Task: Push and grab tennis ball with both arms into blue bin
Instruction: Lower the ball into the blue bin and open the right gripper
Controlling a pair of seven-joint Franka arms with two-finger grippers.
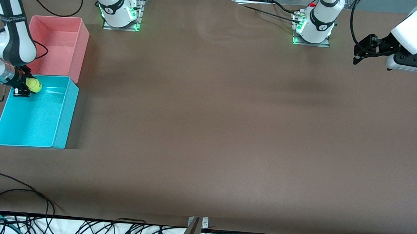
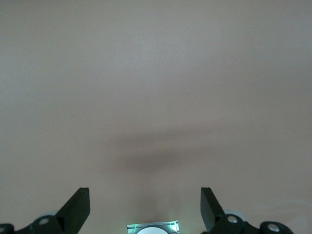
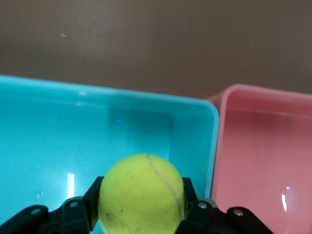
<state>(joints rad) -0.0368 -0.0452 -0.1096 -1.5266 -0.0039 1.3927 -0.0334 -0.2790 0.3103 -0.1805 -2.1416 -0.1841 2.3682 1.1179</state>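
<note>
Brown tabletop (image 1: 207,131) spreads wide under both my arms, bare across its whole middle. At my right arm's end of it sits the blue bin (image 1: 38,121), and I place everything else from that bin. Touching its farther wall is the pink bin (image 1: 62,43), the same size, so the two stand end to end with no gap between them.

My right gripper (image 1: 25,86) hangs over the blue bin, just inside the end that meets the pink one, and its fingers are pinched on the tennis ball (image 1: 33,85). In my right wrist view the ball (image 3: 141,194) fills the space between the black fingers (image 3: 192,207), with blue floor directly beneath it and the shared wall with the pink bin (image 3: 263,146) just beside it.

That is what the next move turns on: the ball is already over the blue floor, so I judge a plain release should drop it in. The risk is the closeness of the pink tub, should the ball bounce.

My left gripper (image 1: 361,50) waits well apart from the bin, over my left arm's end of the table, fingers (image 2: 78,209) spread wide with nothing between them.
</note>
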